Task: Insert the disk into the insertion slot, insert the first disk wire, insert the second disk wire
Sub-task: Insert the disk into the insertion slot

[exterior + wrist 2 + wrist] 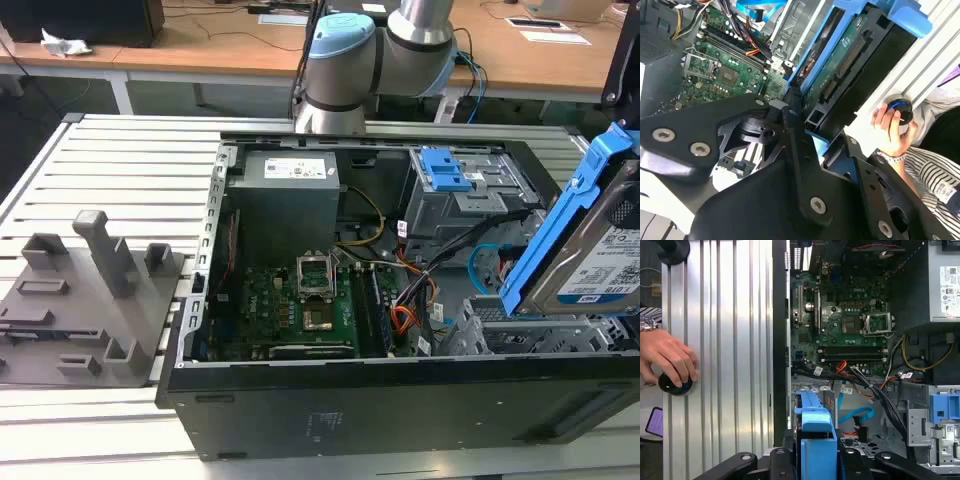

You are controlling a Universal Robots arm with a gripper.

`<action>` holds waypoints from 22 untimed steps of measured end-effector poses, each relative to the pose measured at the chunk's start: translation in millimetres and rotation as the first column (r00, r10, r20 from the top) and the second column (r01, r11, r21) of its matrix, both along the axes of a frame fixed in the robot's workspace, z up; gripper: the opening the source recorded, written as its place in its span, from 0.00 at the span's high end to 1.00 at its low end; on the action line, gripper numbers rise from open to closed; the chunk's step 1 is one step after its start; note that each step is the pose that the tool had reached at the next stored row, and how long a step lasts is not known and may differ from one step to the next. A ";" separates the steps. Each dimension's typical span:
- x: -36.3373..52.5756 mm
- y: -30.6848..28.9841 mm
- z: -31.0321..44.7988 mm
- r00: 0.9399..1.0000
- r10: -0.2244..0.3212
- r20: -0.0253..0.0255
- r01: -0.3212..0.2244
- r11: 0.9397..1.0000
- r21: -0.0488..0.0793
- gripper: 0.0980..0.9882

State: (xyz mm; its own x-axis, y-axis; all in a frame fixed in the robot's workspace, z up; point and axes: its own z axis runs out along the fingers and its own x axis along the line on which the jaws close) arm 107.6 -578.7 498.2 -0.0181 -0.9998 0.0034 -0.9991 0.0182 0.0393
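While gripper (817, 455) is clamping jaws on tilted disk (600, 255) above insertion slot (490, 325), squaring disk to slot is probably mattering most.

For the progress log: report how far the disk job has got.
Done: nothing is seated yet. In hand: the gripper is shut on the disk, which is tilted above the open case at the exterior view's right. Left: the disk is not yet in the insertion slot below it, and neither wire is in; a blue cable lies loose inside the case.
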 end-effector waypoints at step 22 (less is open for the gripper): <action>0.0 0.0 -17.3 1.000 0.000 0.000 0.000 1.000 0.000 0.70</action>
